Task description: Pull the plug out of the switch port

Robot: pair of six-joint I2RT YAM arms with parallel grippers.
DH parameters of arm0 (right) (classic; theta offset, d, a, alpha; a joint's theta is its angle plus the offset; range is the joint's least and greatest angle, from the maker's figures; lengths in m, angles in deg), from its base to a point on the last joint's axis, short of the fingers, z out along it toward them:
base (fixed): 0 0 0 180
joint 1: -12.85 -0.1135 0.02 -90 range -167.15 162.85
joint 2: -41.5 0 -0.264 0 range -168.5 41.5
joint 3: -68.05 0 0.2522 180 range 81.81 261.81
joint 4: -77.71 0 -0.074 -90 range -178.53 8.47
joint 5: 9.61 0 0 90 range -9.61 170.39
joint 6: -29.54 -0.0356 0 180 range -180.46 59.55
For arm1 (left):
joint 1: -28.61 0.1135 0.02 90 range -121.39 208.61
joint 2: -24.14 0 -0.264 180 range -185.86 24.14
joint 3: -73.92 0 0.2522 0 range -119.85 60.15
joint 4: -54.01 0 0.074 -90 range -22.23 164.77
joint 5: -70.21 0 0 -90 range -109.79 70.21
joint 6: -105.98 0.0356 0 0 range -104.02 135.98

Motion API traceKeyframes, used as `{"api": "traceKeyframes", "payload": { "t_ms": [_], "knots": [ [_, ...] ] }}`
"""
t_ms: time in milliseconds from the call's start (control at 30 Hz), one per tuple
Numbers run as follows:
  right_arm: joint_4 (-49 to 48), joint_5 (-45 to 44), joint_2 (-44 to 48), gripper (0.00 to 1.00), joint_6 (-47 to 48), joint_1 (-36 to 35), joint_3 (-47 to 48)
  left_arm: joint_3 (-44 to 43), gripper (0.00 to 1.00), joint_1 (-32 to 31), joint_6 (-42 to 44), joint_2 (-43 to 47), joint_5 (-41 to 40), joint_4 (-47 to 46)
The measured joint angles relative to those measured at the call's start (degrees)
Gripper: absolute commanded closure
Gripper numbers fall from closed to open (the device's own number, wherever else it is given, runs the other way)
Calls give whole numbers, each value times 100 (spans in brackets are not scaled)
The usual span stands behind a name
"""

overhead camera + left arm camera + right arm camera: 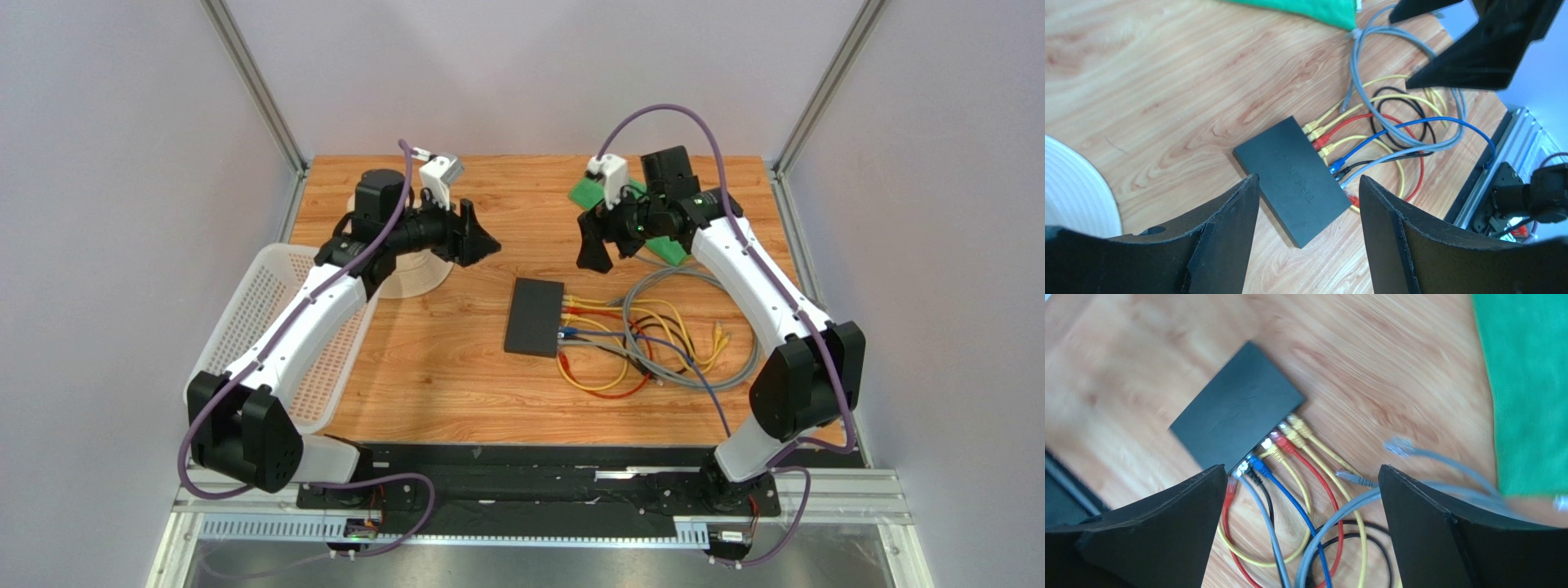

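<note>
top view: the switch (536,316) lies flat near the middle of the table (417,368), its socket edge facing right, where a tangle of cables (650,349) runs off it. the left gripper (482,234) hangs above the table, up and left of the switch, fingers spread and holding nothing. the right gripper (597,245) hangs up and right of the switch, fingers spread too and also empty. a green cloth (669,250) lies partly under the right arm, a white basket (264,325) sits at the left edge, and a white round thing (411,282) shows under the left arm. left wrist view: the two fingers (1223,239) stand wide apart, framing the switch (1284,162) on the wood below, clear of it. yellow, red, blue, black and grey plugs (1327,150) sit in a row along its right edge. right wrist view: the fingers (1168,527) are wide apart over the cables, touching none. the switch (1235,416) lies up and left between them, its plugs (1269,450) seated along the near edge. two loose grey plug ends (1350,476) lie on the wood beside the row, and the cloth (1524,386) fills the right side.
</note>
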Motion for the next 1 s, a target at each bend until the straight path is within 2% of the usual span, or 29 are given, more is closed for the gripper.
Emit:
{"api": "traceKeyframes", "payload": {
  "t_ms": [67, 133, 267, 367, 400, 600, 633, 667, 733, 1000],
  "knots": [
    [-280, -610, -90, 1, -697, 68, -179, 240, 30, -15, -118, -166, -118, -264],
    [-435, -710, -254, 7, -1075, 63, -295, 481, 28, -22, -175, -334, -221, -330],
    [-595, -289, -437, 17, -1377, -24, -625, 1003, 27, -90, -271, -634, -538, -560],
    [-610, 254, -470, 20, -1410, -142, -721, 1093, 26, -208, -286, -870, -621, -654],
    [-605, 426, -481, 20, -1384, -188, -723, 1084, 22, -247, -291, -975, -621, -758],
    [-520, 1132, -874, 10, -1084, -280, -654, 791, 20, -313, -330, -1633, -645, -914],
    [-439, 1228, -1023, 2, -1023, -258, -564, 745, 20, -313, -332, -1711, -656, -911],
    [-393, 1325, -1185, 0, -960, -227, -463, 686, 20, -310, -332, -1803, -675, -901],
    [-363, 1458, -1449, 0, -859, -162, -313, 597, 20, -310, -332, -1928, -708, -868],
    [92, 1626, -2184, 23, -166, 55, 315, -199, 20, -492, 122, -2450, -527, -267]
  ]
}}
